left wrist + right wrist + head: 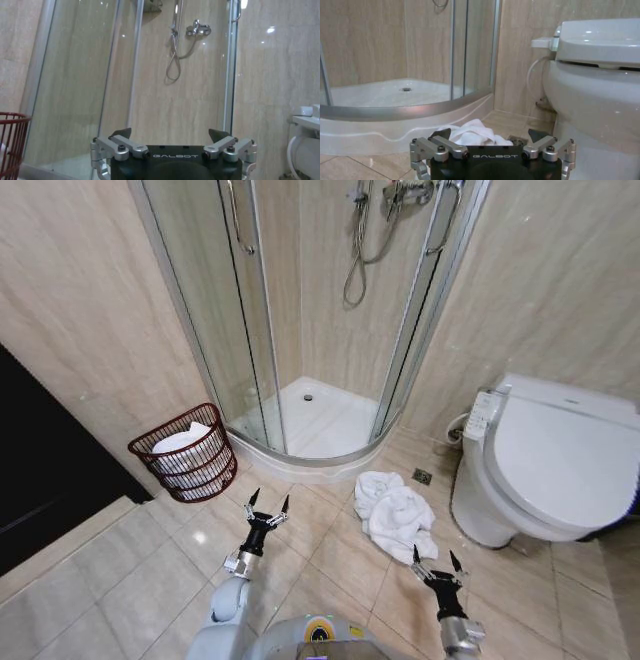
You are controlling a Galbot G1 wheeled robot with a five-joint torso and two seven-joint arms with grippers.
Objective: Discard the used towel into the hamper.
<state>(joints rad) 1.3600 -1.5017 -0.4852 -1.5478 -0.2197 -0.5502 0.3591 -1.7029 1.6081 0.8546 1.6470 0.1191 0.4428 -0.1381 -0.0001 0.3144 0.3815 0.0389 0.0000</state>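
Clearly, with the right gripper point(433, 558) spread empty at lower right and the left gripper point(268, 504) likewise spread empty, the crumpled towel point(394, 514) at centre may snag only partly and drag short of the hamper point(186, 452) at left.

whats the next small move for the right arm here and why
Probably lower the right gripper forward onto the white towel. The towel lies crumpled on the floor tiles between the shower tray and the toilet, just ahead of that gripper, whose fingers stand open and empty. The hamper sits off to the left, by the left gripper.
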